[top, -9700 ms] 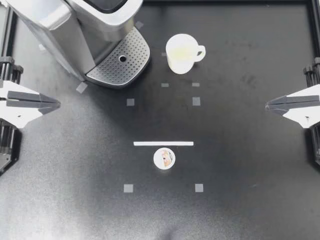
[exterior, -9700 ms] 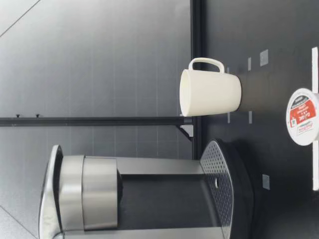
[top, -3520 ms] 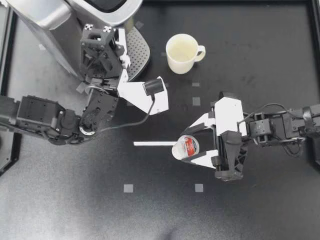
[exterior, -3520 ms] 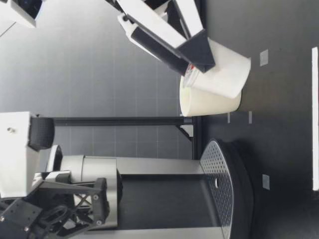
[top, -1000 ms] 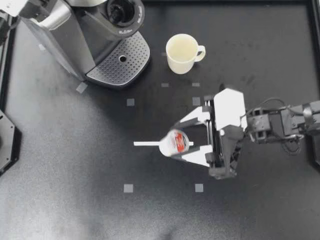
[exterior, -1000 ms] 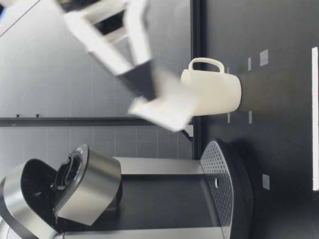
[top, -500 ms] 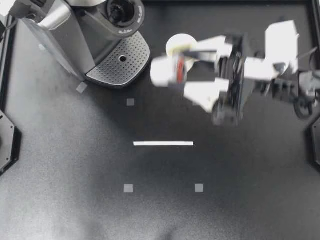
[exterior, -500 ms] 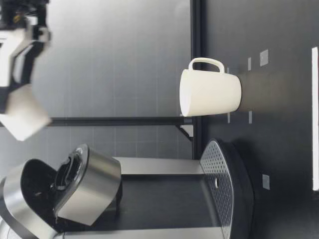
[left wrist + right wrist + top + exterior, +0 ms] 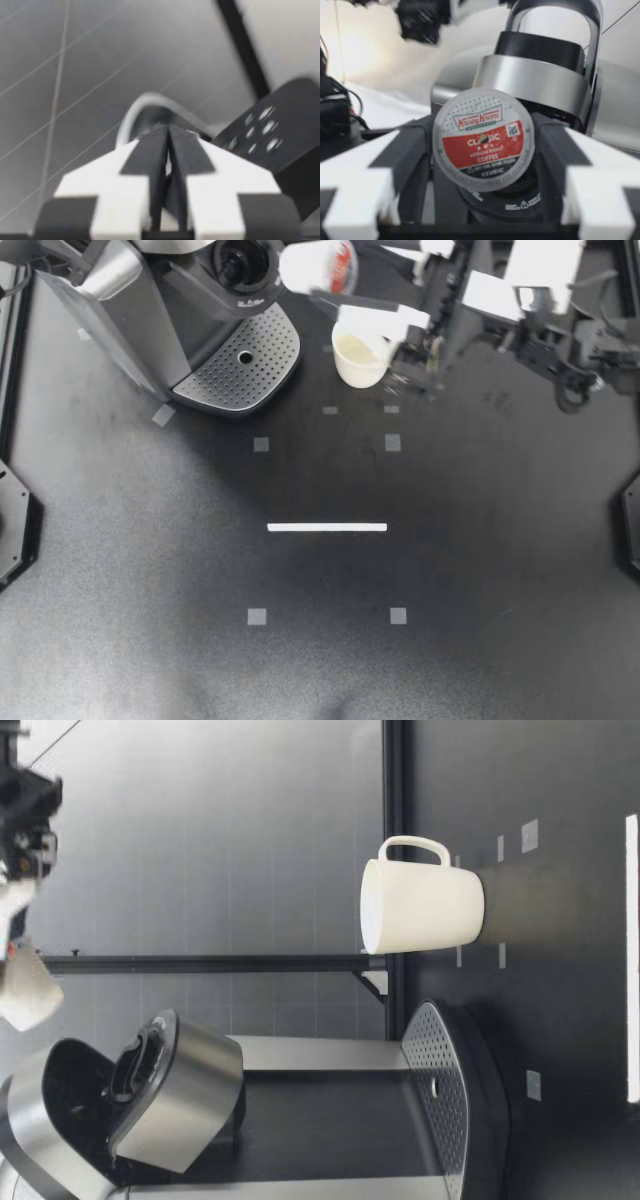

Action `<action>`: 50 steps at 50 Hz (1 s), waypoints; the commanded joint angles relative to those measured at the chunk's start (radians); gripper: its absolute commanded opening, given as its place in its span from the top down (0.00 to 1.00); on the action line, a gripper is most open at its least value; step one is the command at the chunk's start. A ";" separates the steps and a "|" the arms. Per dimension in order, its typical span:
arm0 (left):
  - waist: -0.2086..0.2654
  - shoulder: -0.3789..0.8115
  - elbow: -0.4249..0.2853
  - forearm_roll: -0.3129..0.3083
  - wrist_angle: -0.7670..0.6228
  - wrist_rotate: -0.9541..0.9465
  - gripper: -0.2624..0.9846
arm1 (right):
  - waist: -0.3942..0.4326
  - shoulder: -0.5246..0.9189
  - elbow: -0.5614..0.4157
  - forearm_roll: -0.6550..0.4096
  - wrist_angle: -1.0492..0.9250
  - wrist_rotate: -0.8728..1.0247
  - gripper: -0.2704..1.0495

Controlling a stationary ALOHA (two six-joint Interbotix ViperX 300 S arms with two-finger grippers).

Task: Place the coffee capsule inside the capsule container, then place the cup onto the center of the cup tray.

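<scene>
Clamping the pod (image 9: 312, 267) tight, your right gripper (image 9: 348, 278) must centre it over the open chamber (image 9: 243, 262), upper left, b4 letting go.

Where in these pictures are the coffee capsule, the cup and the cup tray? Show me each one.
coffee capsule (image 9: 484, 140), right wrist view, on its printed foil lid.
cup (image 9: 425, 908), low view, on its side wall.
cup tray (image 9: 258, 368), top view, on its perforated plate.
</scene>
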State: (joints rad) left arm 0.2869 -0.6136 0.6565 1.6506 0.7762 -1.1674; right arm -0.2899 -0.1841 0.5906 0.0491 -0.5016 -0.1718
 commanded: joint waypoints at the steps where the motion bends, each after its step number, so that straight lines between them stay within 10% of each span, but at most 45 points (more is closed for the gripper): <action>1: 0.003 -0.028 -0.029 0.009 -0.049 -0.020 0.69 | -0.018 0.008 -0.046 0.000 0.011 -0.002 0.39; 50: 0.003 -0.118 0.011 0.009 -0.133 -0.078 0.69 | -0.057 0.149 -0.193 -0.035 0.149 -0.003 0.39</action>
State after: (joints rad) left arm 0.2869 -0.7271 0.6780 1.6552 0.6412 -1.2441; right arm -0.3375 -0.0230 0.4249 0.0153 -0.3497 -0.1749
